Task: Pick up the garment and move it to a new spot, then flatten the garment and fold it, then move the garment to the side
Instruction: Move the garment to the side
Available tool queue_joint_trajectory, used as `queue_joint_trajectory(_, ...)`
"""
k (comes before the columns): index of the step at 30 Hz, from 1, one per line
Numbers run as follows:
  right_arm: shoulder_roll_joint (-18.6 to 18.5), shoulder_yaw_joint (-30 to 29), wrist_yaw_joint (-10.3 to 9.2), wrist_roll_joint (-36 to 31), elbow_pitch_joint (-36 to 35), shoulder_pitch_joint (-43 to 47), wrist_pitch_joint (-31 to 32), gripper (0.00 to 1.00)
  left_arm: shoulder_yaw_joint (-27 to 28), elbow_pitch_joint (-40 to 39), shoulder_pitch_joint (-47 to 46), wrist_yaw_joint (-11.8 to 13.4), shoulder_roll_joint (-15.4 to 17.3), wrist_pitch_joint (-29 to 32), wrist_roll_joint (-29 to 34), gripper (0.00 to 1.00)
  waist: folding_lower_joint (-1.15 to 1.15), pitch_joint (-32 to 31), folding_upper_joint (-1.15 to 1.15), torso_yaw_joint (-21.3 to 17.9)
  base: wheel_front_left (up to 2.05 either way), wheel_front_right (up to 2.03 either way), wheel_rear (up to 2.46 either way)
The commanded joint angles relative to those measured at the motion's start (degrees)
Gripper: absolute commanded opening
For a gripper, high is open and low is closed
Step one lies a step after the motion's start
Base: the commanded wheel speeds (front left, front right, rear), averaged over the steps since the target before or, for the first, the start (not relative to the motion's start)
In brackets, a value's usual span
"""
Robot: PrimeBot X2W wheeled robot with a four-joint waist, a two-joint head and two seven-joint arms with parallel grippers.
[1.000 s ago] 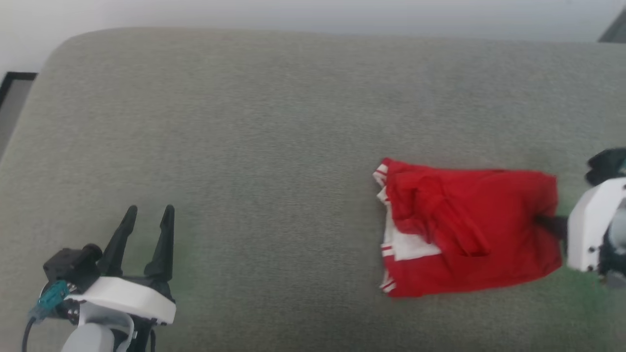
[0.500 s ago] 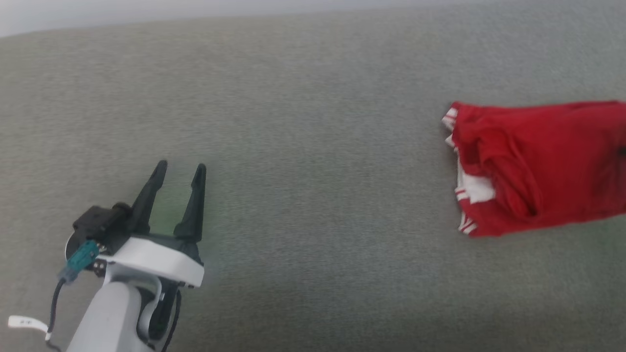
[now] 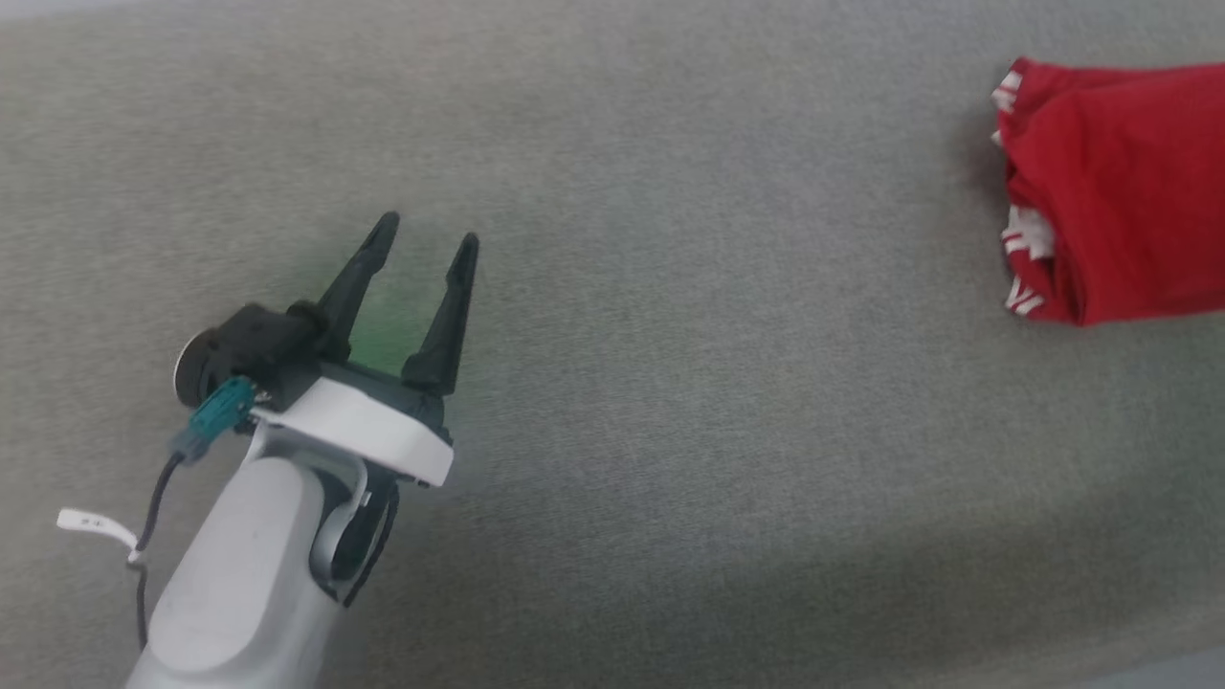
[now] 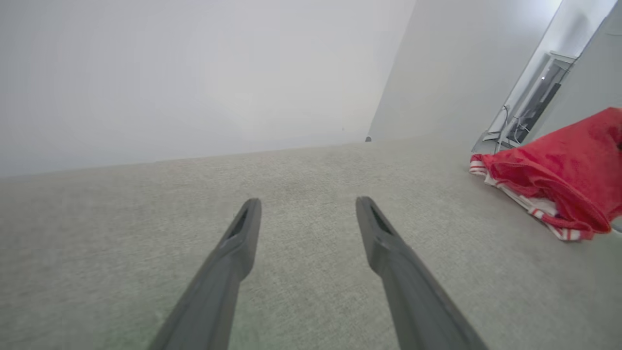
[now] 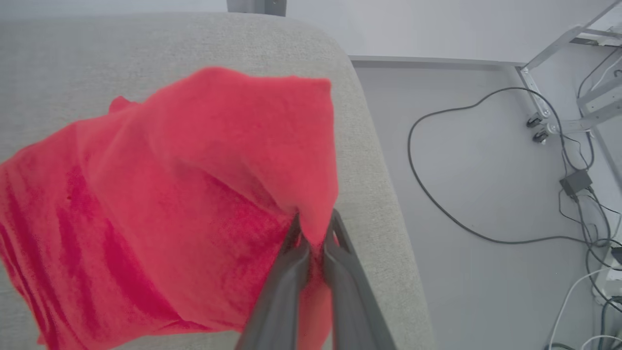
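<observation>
Garment (image 3: 1120,182) has slid rightward — right hand (image 5: 315,227) clamps its edge.

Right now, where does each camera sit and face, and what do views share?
Head view: on the head, looking down at the grey cushion; left gripper open, lower left.
Left wrist view: left wrist, looking low across the cushion between its own fingers.
Right wrist view: right wrist, looking down; right gripper shut on the red jersey, floor beyond.
Shared: all show jersey and cushion.

Left gripper (image 3: 428,230) is hovering, fingers apart, over the grey cushion (image 3: 670,383); the garment (image 3: 1120,191) is lying far right.
</observation>
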Motion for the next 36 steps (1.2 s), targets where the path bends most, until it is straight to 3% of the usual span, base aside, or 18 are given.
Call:
queue_joint_trajectory(1,-0.19,1.02,-0.11,-0.51,1.71,-2.01,-1.71,0.00,-0.94,0.25,-1.68,-0.19,0.43,-0.26,0.21,1.00,0.00,1.85,0.00,-1.96,0.00,0.00,0.00)
queue_joint_trajectory(11,-2.12,5.58,-0.11,-5.25,12.14,-10.14,-11.73,0.00,-6.52,1.45,-7.93,-0.19,0.85,-0.26,0.00,1.00,0.00,6.40,0.00,-3.80,0.00,0.00,0.00)
queue_joint_trajectory(21,1.20,8.75,-0.10,-8.30,21.84,-15.09,-18.72,0.00,-9.44,2.45,-11.50,-0.18,0.85,-0.24,-0.26,1.00,0.00,9.33,0.00,-2.24,0.00,0.00,0.00)
queue_joint_trajectory(30,4.04,11.36,-0.10,-8.25,29.15,-17.75,-21.80,0.00,-7.94,1.95,-11.73,-0.14,0.68,-0.22,0.76,1.00,0.00,10.18,0.00,-0.25,0.00,0.00,0.00)
queue_joint_trajectory(31,3.91,11.85,-0.10,-8.48,29.37,-17.90,-22.04,0.17,-7.60,1.75,-11.49,-0.14,0.65,-0.23,0.86,1.00,0.00,10.07,0.00,-0.11,0.00,0.00,0.00)
queue_joint_trajectory(32,3.77,12.07,-0.10,-8.30,29.73,-18.17,-22.35,0.42,-7.42,1.56,-11.19,-0.14,0.65,-0.23,0.87,1.00,0.00,9.89,0.00,0.01,0.00,0.00,0.00)
queue_joint_trajectory(33,3.63,12.43,-0.10,-8.14,29.87,-18.36,-22.62,0.81,-7.25,1.35,-10.84,-0.15,0.62,-0.23,0.82,1.00,0.00,9.65,0.00,0.10,0.00,0.00,0.00)
queue_joint_trajectory(34,3.44,13.00,-0.10,-8.13,30.06,-18.41,-22.74,1.00,-6.93,1.08,-10.56,-0.15,0.53,-0.23,0.71,1.00,0.00,9.37,0.00,0.16,0.00,0.00,0.00)
queue_joint_trajectory(36,3.02,13.42,-0.10,-7.61,30.59,-18.68,-23.10,1.00,-6.27,0.46,-10.03,-0.15,0.41,-0.24,0.24,1.00,0.00,8.76,0.00,0.24,0.00,0.00,0.00)
